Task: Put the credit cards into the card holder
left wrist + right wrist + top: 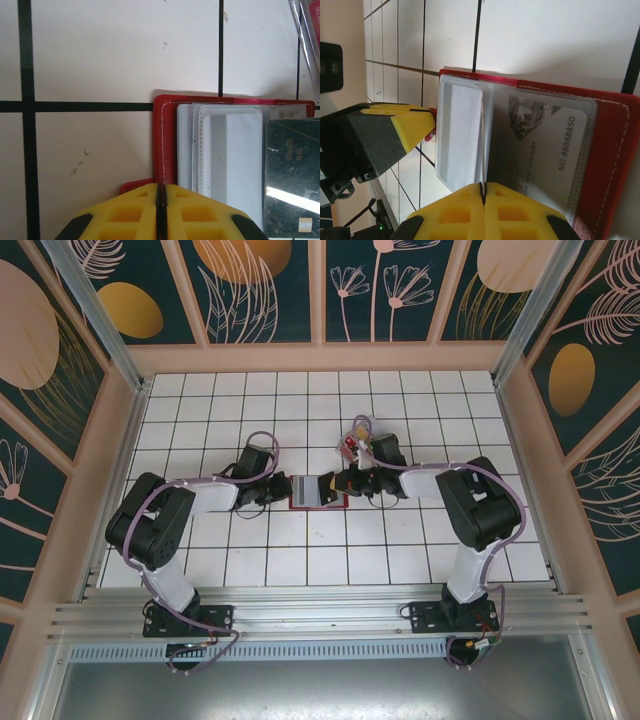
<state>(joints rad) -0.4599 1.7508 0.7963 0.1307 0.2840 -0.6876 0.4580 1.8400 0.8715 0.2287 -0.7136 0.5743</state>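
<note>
Top external view: The card holder lies open at the centre of the tiled table, between the left gripper and the right gripper. Loose credit cards lie in a small cluster just above the right gripper, too small to count.

Left wrist view: The left gripper's fingers are pressed together at bottom centre. The red snap tab sits at their tips. This probably pins the holder flat. Whether the tab is pinched cannot be told. A dark card shows at the right edge.

Right wrist view: The right gripper is clenched. The dark card, seen edge-on, runs into the seam between the fingers. The fingers evidently nip it, holding it over the open holder. A numbered card already sits in the right-hand sleeve.
</note>
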